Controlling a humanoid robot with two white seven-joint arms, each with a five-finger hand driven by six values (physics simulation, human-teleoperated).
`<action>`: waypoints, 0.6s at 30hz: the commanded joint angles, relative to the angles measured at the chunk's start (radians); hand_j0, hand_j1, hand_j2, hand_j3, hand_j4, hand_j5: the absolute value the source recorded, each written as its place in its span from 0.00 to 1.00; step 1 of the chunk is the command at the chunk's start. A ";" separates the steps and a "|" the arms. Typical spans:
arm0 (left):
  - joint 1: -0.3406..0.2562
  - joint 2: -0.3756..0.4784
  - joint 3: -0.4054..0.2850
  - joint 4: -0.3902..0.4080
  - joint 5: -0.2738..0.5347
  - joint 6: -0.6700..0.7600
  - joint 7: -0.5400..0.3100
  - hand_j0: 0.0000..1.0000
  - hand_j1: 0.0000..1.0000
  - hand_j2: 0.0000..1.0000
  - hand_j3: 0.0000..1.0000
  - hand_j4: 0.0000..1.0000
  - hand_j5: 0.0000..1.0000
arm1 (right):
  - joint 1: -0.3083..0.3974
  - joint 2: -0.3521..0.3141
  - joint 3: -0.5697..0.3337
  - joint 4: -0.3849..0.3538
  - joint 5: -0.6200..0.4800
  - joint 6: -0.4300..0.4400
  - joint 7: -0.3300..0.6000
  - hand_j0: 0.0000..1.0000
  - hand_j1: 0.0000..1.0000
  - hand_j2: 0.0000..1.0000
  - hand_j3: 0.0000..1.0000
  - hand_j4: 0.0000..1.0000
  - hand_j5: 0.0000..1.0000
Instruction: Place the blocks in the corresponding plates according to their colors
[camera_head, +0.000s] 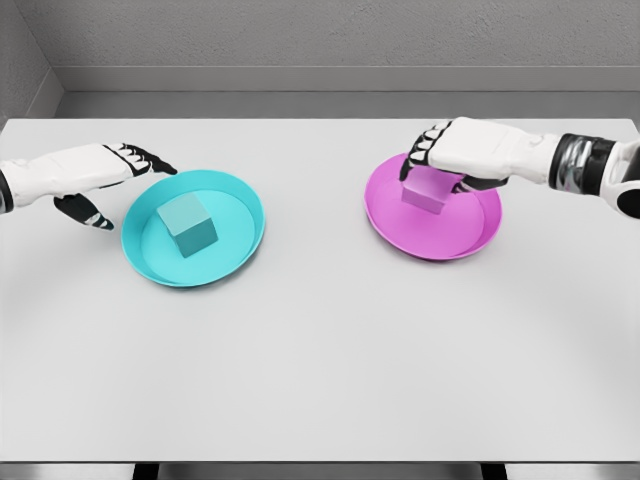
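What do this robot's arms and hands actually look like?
Both arms wear smooth white shells. The left hand and right hand are white with five fingers and black fingertips. The right arm shows a dark, metallic banded joint at the wrist. No cables or markings show.

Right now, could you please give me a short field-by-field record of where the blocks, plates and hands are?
cyan block: resting inside the cyan plate, untouched
cyan plate: left part of the white table
pink block: inside the pink plate, under the right hand
pink plate: right part of the table
left hand: just left of the cyan plate's rim, fingers spread, holding nothing
right hand: over the pink plate, fingers on the pink block
sorting: both blocks lie in matching plates
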 joint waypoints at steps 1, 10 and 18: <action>-0.002 0.001 0.001 0.000 0.006 0.002 0.000 1.00 1.00 1.00 1.00 1.00 1.00 | 0.000 0.005 -0.028 0.022 -0.006 0.004 -0.001 0.88 0.88 0.88 0.88 0.88 0.88; -0.002 0.002 0.001 0.001 0.006 0.002 0.000 1.00 1.00 1.00 1.00 1.00 1.00 | 0.069 -0.071 -0.252 0.038 -0.007 0.004 -0.001 1.00 1.00 1.00 1.00 1.00 1.00; -0.002 0.015 0.004 0.077 0.012 0.002 0.002 1.00 1.00 1.00 1.00 1.00 1.00 | 0.114 -0.096 -0.329 0.062 0.006 0.004 -0.001 1.00 1.00 1.00 1.00 1.00 1.00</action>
